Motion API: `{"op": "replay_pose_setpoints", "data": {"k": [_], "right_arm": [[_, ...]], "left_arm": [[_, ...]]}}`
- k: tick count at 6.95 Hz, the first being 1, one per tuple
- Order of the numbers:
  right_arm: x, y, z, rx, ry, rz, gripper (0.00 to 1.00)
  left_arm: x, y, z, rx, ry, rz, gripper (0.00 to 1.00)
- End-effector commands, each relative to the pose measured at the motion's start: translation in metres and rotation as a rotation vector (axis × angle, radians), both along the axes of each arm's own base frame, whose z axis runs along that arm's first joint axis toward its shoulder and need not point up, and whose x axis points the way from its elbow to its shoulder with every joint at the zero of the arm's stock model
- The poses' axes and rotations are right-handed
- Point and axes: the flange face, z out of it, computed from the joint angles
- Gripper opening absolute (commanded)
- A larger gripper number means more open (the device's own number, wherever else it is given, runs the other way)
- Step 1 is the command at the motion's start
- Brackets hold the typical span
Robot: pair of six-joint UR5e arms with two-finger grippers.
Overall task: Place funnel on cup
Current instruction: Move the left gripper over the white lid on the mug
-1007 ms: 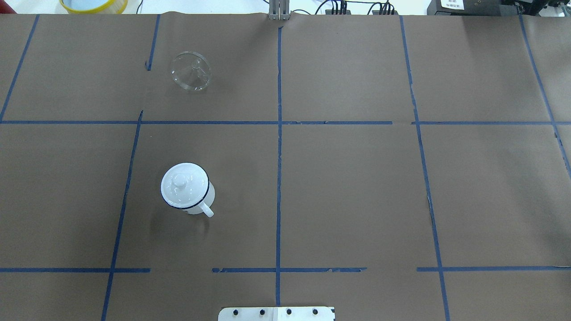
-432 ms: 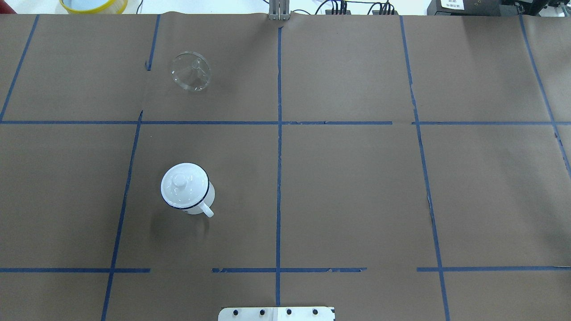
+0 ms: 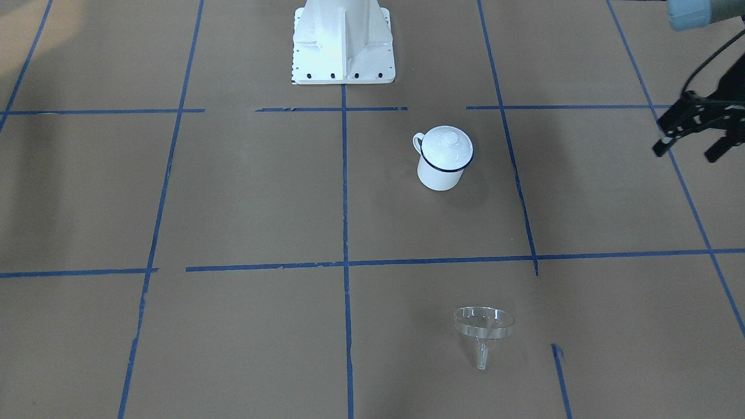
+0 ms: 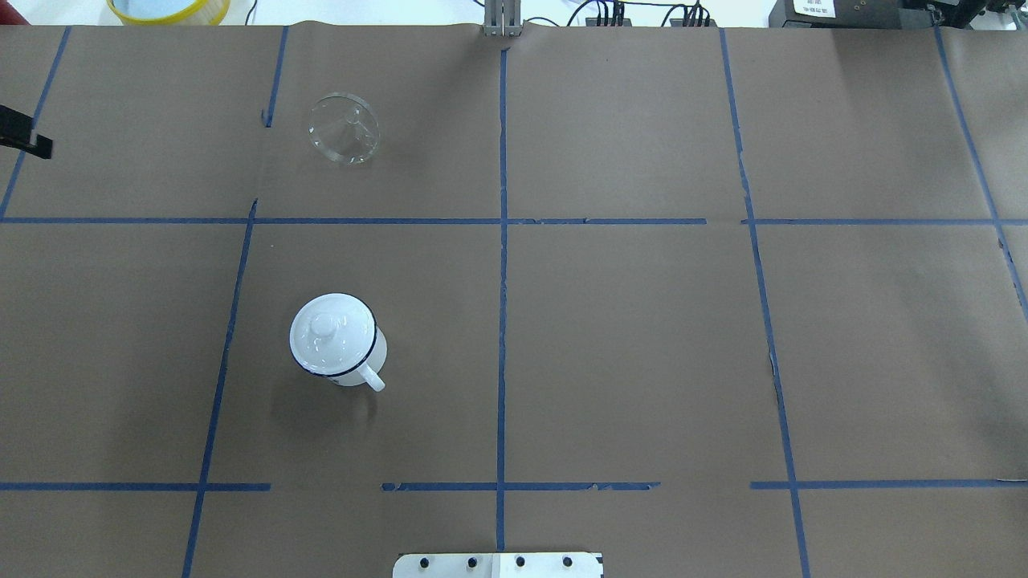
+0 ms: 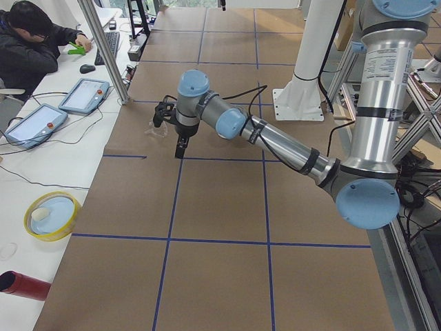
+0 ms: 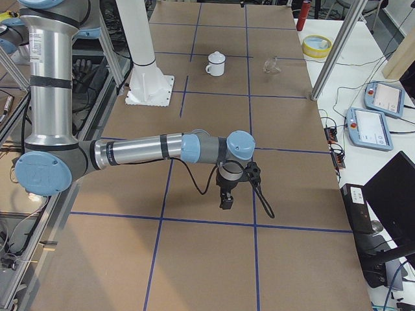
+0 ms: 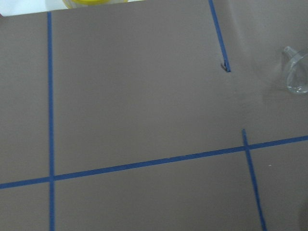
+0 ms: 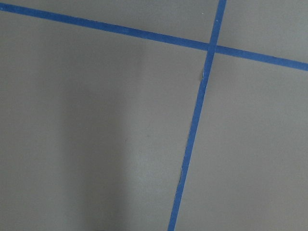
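The clear funnel (image 4: 344,130) lies on its side on the brown paper at the far left; it also shows in the front view (image 3: 484,325) and at the left wrist view's right edge (image 7: 297,70). The white mug (image 4: 377,352) with a dark blue rim stands nearer the robot (image 3: 437,174), and a white domed lid (image 4: 325,327) sits on it. My left gripper (image 3: 685,152) hovers at the table's left end, fingers apart and empty, well away from the funnel. My right gripper (image 6: 227,199) shows only in the right side view; I cannot tell whether it is open or shut.
A yellow bowl (image 4: 169,8) sits off the far left edge. The robot's white base (image 3: 342,41) stands at the near middle. An operator (image 5: 31,41) and teach pendants (image 5: 83,95) are beyond the table's far side.
A black part of my left gripper has come into the overhead view at its left edge. The mug, lid and funnel have not moved.
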Motion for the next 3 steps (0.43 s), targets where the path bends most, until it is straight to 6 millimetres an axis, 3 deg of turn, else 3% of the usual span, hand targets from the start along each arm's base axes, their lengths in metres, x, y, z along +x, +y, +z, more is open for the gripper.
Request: {"op": "replay_pose_setpoints", "data": {"k": [1,2,3], "right_arm": [[0.000,0.000,0.000,-0.001,0.000,0.000,1.00],[0.000,0.000,0.000,0.001,0.000,0.000,1.00],[0.000,0.000,0.000,0.001,0.000,0.000,1.00]], "left_arm": [[0.112,0.028,-0.057,-0.128,0.066,-0.030,1.00],[0.149,0.062,-0.076,-0.165,0.070,-0.056,1.00],[0.182,0.083,-0.094,-0.235,0.029,-0.051,1.00]]}}
